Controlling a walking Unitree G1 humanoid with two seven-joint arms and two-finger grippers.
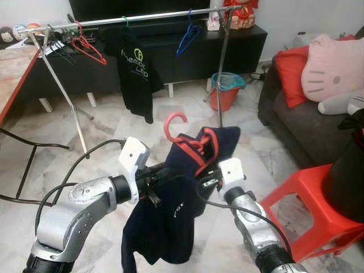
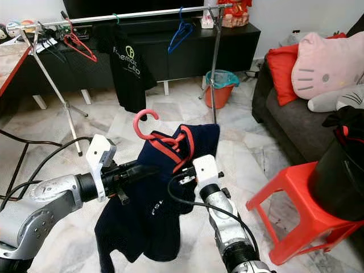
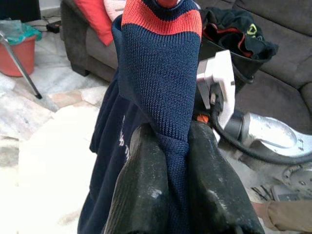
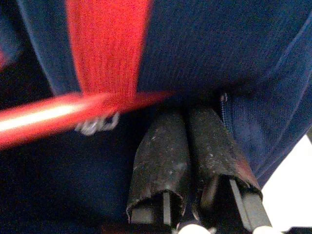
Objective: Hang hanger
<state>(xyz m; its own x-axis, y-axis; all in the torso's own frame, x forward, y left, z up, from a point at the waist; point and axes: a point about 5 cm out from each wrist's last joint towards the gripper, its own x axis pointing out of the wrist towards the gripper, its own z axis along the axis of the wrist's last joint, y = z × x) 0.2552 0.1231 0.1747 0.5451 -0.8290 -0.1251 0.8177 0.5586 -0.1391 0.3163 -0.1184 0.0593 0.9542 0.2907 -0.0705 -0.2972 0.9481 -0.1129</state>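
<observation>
A navy shirt (image 1: 165,222) with a red collar hangs on a red hanger (image 1: 170,122), held up in front of me with the hook upward. My left gripper (image 1: 173,170) reaches in from the left and is shut on the shirt's navy fabric (image 3: 176,139) just below the collar. My right gripper (image 1: 203,183) comes from the right, its fingers pressed together at the lower end of the hanger's red arm (image 4: 73,114) under the cloth. The metal clothes rail (image 1: 136,19) stands well beyond, across the room.
On the rail hang a black T-shirt (image 1: 133,74), a blue hanger (image 1: 187,37) and a red hanger (image 1: 88,45). A red bucket (image 1: 226,91) stands by the rack's right leg. A red stool (image 1: 307,210) and a sofa (image 1: 284,119) are at the right, a table edge (image 1: 17,85) at the left.
</observation>
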